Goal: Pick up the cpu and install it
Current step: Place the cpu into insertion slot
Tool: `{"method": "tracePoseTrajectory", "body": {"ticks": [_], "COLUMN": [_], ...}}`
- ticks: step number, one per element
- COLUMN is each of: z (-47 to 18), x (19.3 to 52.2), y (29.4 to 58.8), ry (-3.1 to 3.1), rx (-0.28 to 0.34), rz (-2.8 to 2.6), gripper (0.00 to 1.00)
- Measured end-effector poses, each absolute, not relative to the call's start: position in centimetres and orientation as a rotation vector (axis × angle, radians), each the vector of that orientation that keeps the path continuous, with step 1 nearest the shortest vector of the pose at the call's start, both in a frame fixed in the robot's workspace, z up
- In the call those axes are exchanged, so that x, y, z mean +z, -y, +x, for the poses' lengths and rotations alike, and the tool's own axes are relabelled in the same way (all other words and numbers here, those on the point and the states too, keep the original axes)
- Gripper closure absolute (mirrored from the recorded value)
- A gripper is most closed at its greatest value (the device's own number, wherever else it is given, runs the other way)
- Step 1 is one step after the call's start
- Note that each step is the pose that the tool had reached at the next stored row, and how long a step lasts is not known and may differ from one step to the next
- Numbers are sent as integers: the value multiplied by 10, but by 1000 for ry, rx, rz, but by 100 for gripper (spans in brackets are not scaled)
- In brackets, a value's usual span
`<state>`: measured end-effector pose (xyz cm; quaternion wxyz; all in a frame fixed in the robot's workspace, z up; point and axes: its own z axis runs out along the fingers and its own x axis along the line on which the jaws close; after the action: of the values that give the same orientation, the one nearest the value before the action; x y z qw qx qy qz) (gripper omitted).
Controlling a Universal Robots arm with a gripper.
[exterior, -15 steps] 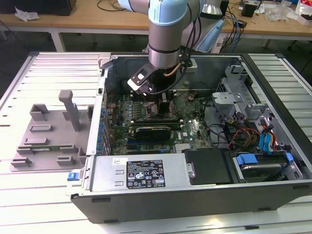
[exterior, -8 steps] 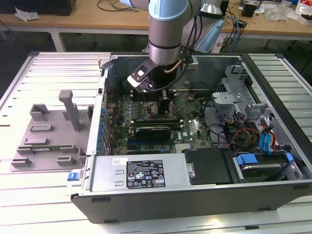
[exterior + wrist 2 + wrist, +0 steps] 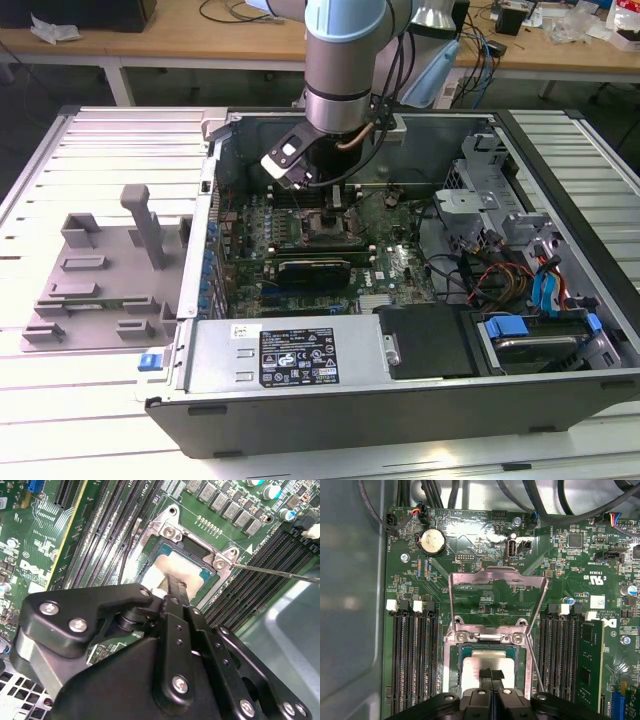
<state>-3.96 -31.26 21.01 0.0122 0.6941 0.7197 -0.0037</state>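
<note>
**Q:** Where's the cpu (image 3: 476, 666), and is it tough?

**A:** It's sitting in the socket (image 3: 455, 672). Your gripper (image 3: 490, 673) has its jaws pinched together over the lid, probably touching it. I'd say it's light, stiff and fragile underneath, so take it by the edges.

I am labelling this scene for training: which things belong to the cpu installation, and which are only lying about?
Job: cpu, lying in its socket; open socket frame; hand, over the cpu.
Lying about: grey tray; coin battery; power supply.
</note>
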Motion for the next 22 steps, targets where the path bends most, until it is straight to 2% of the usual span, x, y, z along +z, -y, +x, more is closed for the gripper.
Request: {"method": "tracePoseTrajectory", "body": {"ticks": [22], "z": [-40], "x": [204], "y": [312], "ry": [-2247], "rx": [-3], "rz": [2167], "gripper": [89]}}
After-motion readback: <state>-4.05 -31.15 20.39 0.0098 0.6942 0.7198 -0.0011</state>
